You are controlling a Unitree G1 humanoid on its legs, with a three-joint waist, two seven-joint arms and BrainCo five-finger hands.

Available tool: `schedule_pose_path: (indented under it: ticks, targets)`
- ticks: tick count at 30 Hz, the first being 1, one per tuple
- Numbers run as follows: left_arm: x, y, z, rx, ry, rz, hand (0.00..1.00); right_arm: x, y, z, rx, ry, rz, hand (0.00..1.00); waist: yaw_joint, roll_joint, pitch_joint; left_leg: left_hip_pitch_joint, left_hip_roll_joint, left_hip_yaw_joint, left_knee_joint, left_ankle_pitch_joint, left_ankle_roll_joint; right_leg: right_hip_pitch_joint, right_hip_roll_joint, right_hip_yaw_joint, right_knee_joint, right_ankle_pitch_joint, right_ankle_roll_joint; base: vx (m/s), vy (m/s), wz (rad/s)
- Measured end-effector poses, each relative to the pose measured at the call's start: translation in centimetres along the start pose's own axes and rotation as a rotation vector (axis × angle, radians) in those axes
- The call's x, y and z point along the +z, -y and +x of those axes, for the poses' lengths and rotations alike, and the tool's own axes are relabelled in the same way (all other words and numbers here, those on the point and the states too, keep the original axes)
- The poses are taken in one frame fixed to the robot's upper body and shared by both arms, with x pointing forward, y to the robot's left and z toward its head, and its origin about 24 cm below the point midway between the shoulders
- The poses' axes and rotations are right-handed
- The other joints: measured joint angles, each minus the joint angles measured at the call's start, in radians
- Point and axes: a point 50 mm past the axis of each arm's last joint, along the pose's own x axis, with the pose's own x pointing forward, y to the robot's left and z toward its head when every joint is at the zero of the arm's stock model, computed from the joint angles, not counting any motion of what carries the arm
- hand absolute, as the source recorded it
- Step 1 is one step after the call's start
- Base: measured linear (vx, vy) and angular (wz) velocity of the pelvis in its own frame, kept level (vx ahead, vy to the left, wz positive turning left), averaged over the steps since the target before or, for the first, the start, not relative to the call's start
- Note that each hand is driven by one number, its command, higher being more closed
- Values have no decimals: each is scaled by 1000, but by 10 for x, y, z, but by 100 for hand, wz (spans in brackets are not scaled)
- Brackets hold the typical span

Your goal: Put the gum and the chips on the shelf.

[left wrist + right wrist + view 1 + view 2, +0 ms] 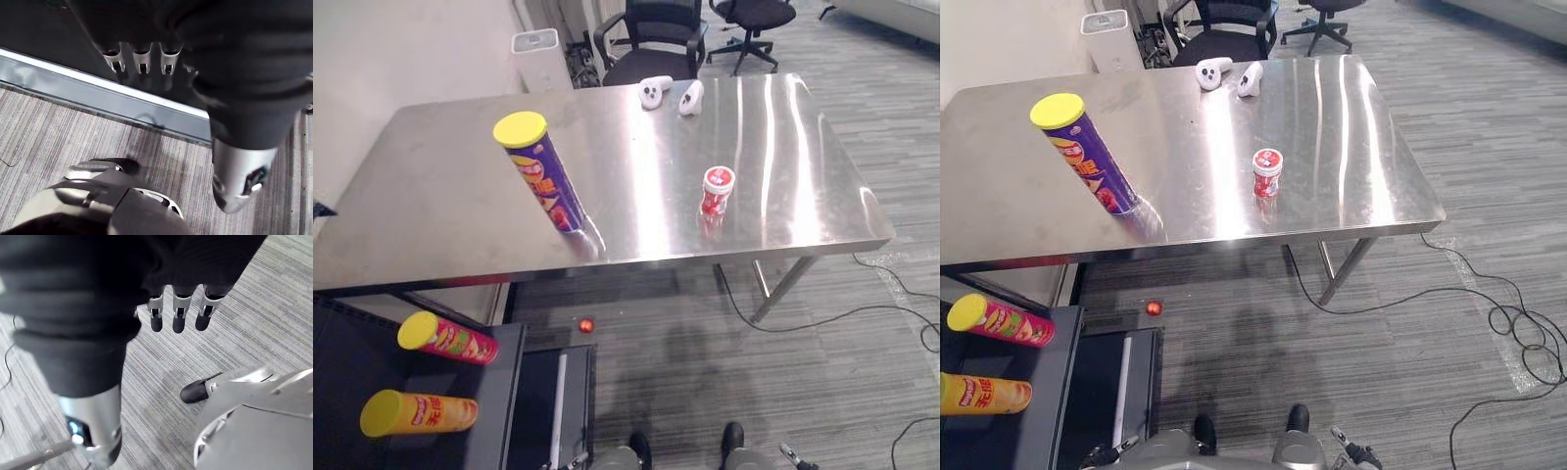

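Silver left hand (142, 62); right hand (178, 319); both relaxed

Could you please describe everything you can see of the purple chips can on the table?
The tall purple cylindrical chips can has a closed yellow lid and red-and-yellow print. It stands upright near the front edge of the shiny steel table, on the robot's left side. Only the table touches it.
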Motion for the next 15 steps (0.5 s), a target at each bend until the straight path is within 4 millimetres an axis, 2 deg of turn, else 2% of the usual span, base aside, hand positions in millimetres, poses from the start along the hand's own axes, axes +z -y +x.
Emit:
schedule_pose_path:
  ticks: [4, 7, 8, 9, 10, 12, 15]
  targets:
    - [-6, -8, -1, 25, -20, -41, 0, 2, 20, 2, -95, -17, 229, 0, -1, -21, -37, 1, -10, -16, -20, 13, 11, 0, -8, -14, -3, 0, 0, -73, 6, 11]
    - [-10, -12, -1, 40, -32, -72, 0, 19, 47, 4, -201, 19, 442, 0, 1, -32, -53, 0, -21, -18, -25, 14, 12, 0, -18, -16, -6, -1, -2, -42, 40, 5]
    - [-12, -13, -2, 45, -38, -84, 0, 29, 62, 4, -247, 48, 534, 0, -1, -33, -65, 1, -27, -21, -36, 20, 14, -1, -23, -20, -7, 0, 0, -10, 27, 9]
    - [-13, -14, -2, 49, -41, -93, 0, 36, 69, 4, -268, 66, 572, 0, -3, -35, -70, 0, -30, -24, -39, 21, 15, -1, -25, -23, -7, 1, 1, 11, 55, 16]
    - [-16, -15, -2, 56, -49, -114, 0, 58, 87, 3, -325, 122, 670, 0, -11, -34, -85, 0, -38, -32, -50, 25, 19, 0, -31, -30, -9, 1, 2, 21, 54, 13]
    - [-16, -16, -2, 59, -50, -119, 0, 71, 99, 1, -356, 157, 725, 0, -13, -39, -93, -1, -41, -36, -52, 29, 25, 0, -32, -32, -9, 5, 7, 29, 35, 10]
    - [-19, -19, -3, 70, -57, -126, 0, 107, 106, -2, -372, 250, 791, 0, -34, -51, -109, -1, -43, -41, -52, 31, 28, 3, -33, -33, -9, 9, 13, 23, 11, 4]
